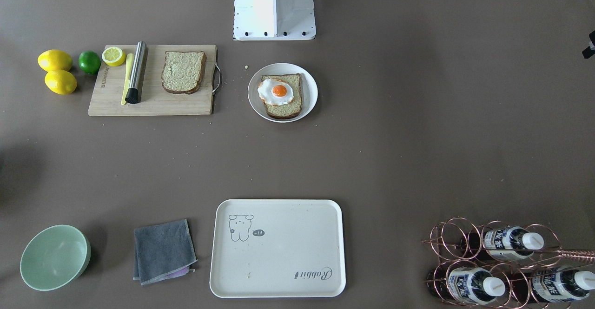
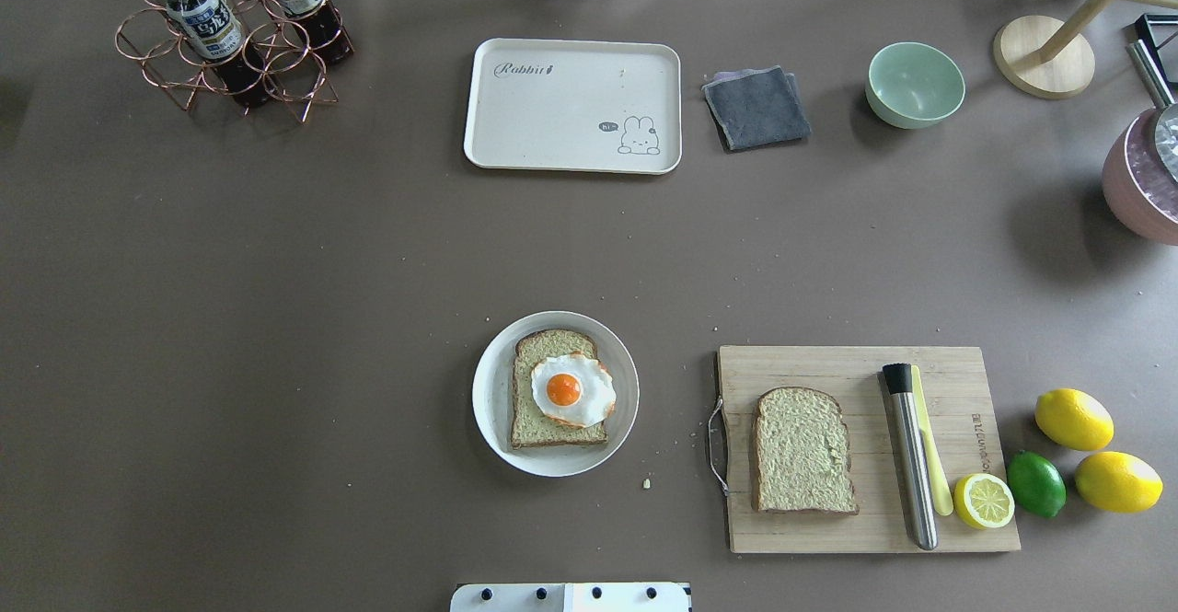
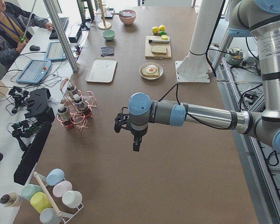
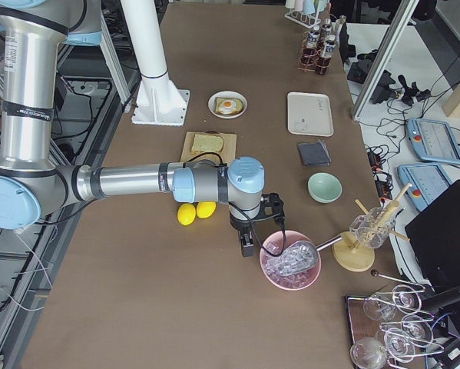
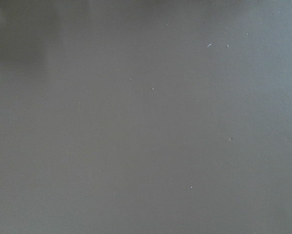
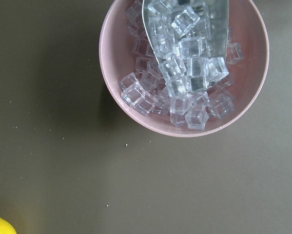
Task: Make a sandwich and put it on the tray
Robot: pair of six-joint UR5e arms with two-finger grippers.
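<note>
One slice (image 2: 545,351) is laid on the plate (image 2: 484,400) with the egg (image 2: 571,391) on top, ready for capping; the other slice (image 2: 801,451) is left on the board (image 2: 828,538). The tray (image 2: 571,106) is kept well apart. Whether the left hand (image 3: 136,143) or right hand (image 4: 246,246) is open cannot be told.

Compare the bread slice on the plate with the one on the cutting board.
The plate slice lies on the white plate; the board slice lies on the wooden cutting board. The plate slice carries a fried egg; the board slice is bare. Both lie flat, tan with dark crust.
</note>
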